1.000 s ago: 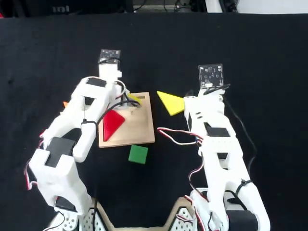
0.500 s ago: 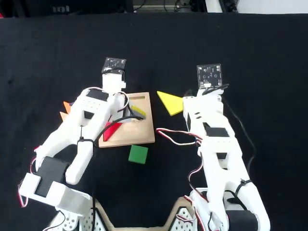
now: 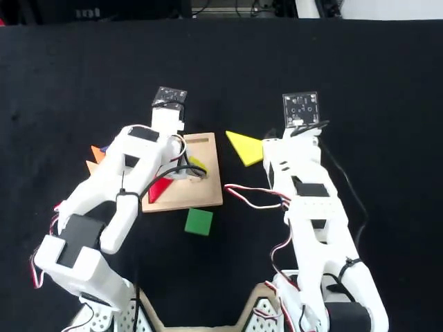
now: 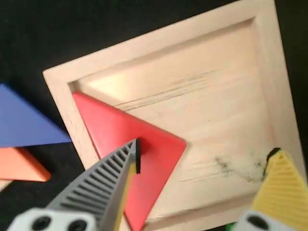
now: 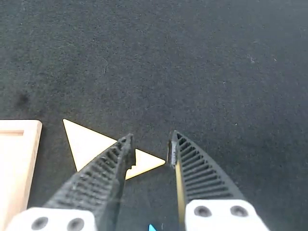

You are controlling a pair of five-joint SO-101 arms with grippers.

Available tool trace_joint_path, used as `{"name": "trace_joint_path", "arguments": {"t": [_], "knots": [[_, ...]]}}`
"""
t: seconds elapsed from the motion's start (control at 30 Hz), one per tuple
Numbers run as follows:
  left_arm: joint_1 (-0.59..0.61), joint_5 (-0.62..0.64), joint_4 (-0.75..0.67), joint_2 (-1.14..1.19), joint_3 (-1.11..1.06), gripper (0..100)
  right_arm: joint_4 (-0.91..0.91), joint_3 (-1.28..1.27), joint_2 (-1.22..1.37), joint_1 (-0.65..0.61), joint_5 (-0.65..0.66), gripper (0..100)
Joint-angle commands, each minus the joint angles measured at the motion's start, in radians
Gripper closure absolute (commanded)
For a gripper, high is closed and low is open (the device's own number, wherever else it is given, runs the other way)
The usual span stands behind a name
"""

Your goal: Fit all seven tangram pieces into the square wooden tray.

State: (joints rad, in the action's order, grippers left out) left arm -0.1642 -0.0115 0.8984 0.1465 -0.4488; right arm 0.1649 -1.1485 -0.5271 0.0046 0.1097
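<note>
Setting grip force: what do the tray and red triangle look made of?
Tray: unfinished-looking pale wood, matte, with visible grain streaks and a dark scuff. Red triangle: smooth, evenly coloured, rounded corners, no grain showing; painted wood or plastic, I cannot tell which.
</note>
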Motion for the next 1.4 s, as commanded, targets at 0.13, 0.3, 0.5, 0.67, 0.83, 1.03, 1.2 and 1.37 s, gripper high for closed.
{"name": "trace_joint_path", "arguments": {"t": [0.13, 0.3, 0.5, 0.67, 0.83, 1.03, 1.2, 1.37], "knots": [[0.085, -0.137, 0.037, -0.006, 0.018, 60, -0.018, 0.027, 0.001, -0.018, 0.009, 87.1], [0.082, -0.137, 0.068, -0.043, 0.041, 60, -0.018, 0.027, 0.001, -0.018, 0.009, 87.1], [0.105, -0.172, 0.072, -0.147, 0.002, 60, -0.02, 0.027, 0.001, -0.018, 0.012, 87.1], [0.127, -0.273, 0.11, -0.247, -0.07, 60, -0.02, 0.027, 0.001, -0.018, 0.012, 87.1], [0.021, -0.204, 0.115, -0.327, -0.157, 63, -0.02, 0.028, 0.001, -0.015, 0.012, 87.1], [-0.117, 0.094, 0.115, -0.305, -0.14, 83, -0.021, 0.031, 0.001, 0.026, 0.008, 87.1], [-0.14, 0.169, 0.046, -0.213, -0.084, 97, -0.021, 0.027, 0.001, 0.026, 0.008, 87.1], [-0.091, 0.173, 0.021, -0.055, -0.03, 95, -0.021, 0.027, 0.001, 0.025, 0.008, 87.1]]}}
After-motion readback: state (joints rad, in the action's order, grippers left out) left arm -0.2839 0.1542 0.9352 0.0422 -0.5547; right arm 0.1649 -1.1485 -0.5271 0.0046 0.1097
